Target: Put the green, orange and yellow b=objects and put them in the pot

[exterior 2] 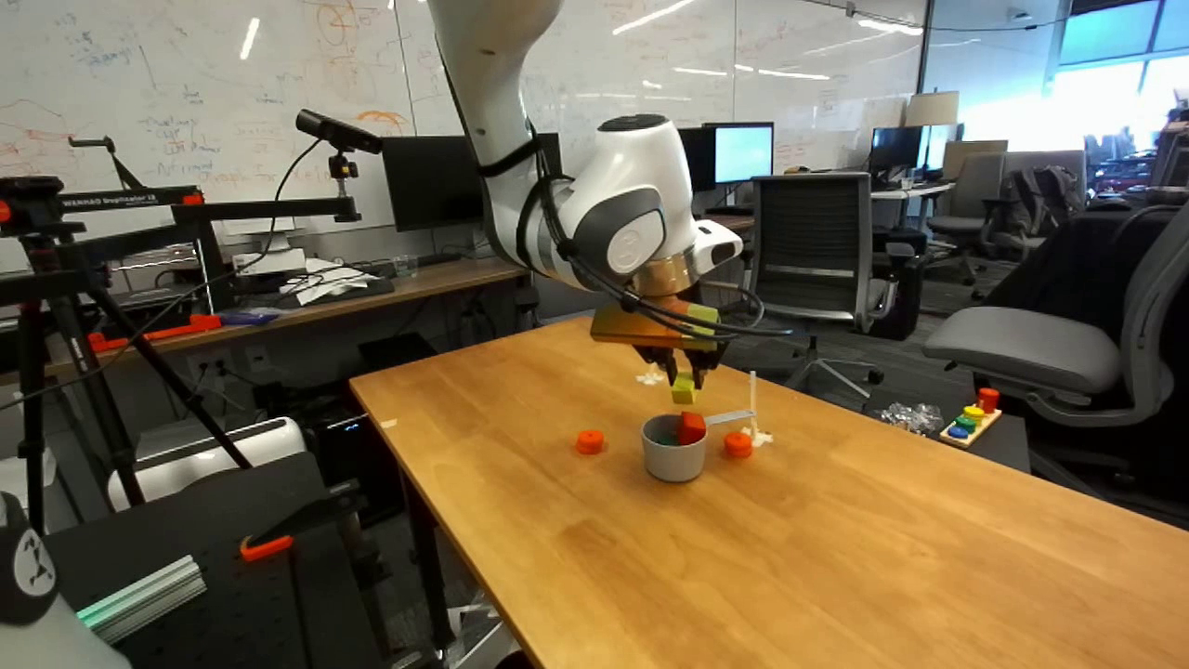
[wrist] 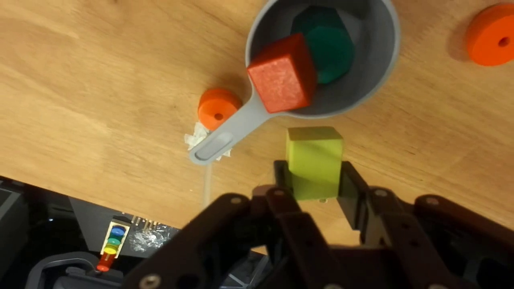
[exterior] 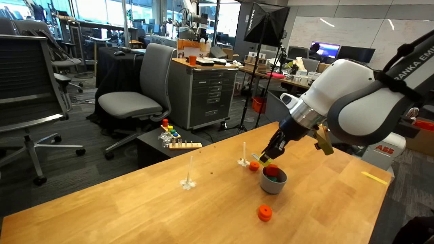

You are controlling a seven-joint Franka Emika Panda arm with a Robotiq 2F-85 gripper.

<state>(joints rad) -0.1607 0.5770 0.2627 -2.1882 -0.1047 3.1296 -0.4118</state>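
tripod (exterior 2: 30, 200): stood at far left, beyond your table (exterior 2: 836, 557), in an exterior view.
left disc (exterior 2: 590, 442): orange, flat on the tabletop, near the pot (exterior 2: 675, 462) but apart from it. you had its centre hole in sight in wrist view.
arm (exterior 2: 641, 167): hung over the tabletop.
green block (wrist: 331, 52): dark, faceted, down inside the pot.
pot: grey, upright on the table, between the two discs in that exterior view.
yellow block (exterior 2: 684, 390): you had it up off the table, near the pot's rim, close to the handle (wrist: 233, 132). couldn't tell if any of it overhung the rim.
gripper (wrist: 314, 174): clenched on the yellow block; your fingers (wrist: 282, 174) pressed two opposite sides.
red-orange cube (exterior 2: 690, 428): in the pot on the handle side, top poking above the rim. partly hid the green block from you in wrist view. apart from the yellow block.
handle: stuck out to the right; crossed the edge of the right disc (exterior 2: 738, 445) in your wrist view.
right disc: orange, on the table, just beside the rod's base.
rod (exterior 2: 753, 401): thin, pale, upright, on a white patch (exterior 2: 758, 438).
toy board (exterior 2: 983, 425): sat on a black side table (exterior: 151, 155), well apart from your pot; bore red, yellow, green and blue pieces.
chair (exterior 2: 1026, 348): grey, far right.
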